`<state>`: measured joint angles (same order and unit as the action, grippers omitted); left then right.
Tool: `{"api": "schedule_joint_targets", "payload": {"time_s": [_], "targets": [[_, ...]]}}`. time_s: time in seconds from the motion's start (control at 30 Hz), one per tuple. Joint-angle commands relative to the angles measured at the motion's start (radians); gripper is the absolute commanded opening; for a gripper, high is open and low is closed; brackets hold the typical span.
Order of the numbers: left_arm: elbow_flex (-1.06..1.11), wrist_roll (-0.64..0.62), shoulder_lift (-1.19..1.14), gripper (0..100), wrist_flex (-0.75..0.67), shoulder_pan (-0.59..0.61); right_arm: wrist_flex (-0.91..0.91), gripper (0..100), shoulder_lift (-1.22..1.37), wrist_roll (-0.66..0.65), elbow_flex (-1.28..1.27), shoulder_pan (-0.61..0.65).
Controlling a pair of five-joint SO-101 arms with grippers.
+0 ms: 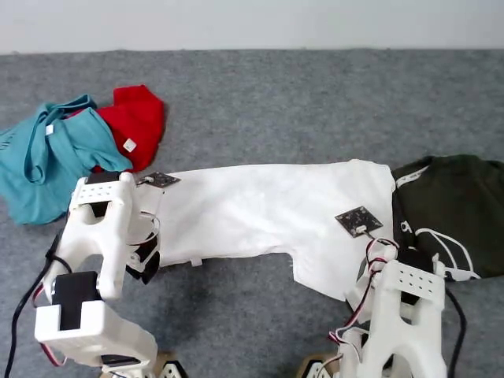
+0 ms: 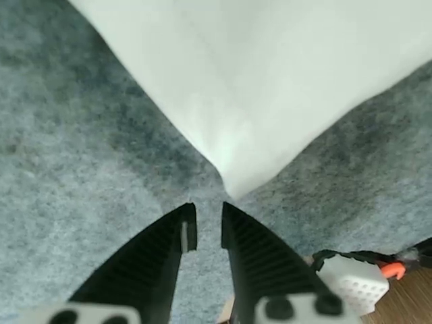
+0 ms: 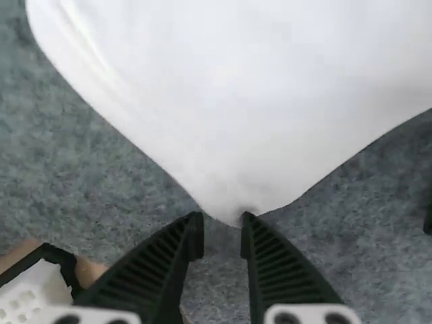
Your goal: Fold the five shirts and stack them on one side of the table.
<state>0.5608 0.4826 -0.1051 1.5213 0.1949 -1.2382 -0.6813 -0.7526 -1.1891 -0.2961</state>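
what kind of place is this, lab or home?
Probably a robotics test bench: grey felt-covered table, one white arm beside a second arm, and a white shirt spread out for folding.

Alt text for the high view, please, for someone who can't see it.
A white shirt lies spread across a grey table, one robot arm at its near left corner, another at its near right. A teal shirt and red shirt are heaped far left; a dark green shirt lies right.
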Motion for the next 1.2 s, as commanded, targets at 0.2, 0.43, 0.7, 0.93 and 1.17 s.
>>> {"api": "schedule_joint_targets", "payload": {"time_s": [0.2,0.43,0.7,0.93,1.17], "targets": [[-0.004,-0.003,0.028,8,0.006,-0.005,0.031,1.1,-0.018,-0.012,0.002,-0.008],[-0.004,-0.003,0.028,8,0.006,-0.005,0.022,1.1,-0.019,-0.011,0.040,-0.013],[-0.004,-0.003,0.028,8,0.006,-0.005,-0.028,1.1,-0.019,-0.012,0.183,-0.079],[-0.004,-0.003,0.028,8,0.006,-0.005,0.022,1.1,-0.018,-0.011,0.187,-0.079],[-0.004,-0.003,0.028,8,0.005,-0.005,0.168,1.1,0.094,0.123,0.193,0.031]]}}
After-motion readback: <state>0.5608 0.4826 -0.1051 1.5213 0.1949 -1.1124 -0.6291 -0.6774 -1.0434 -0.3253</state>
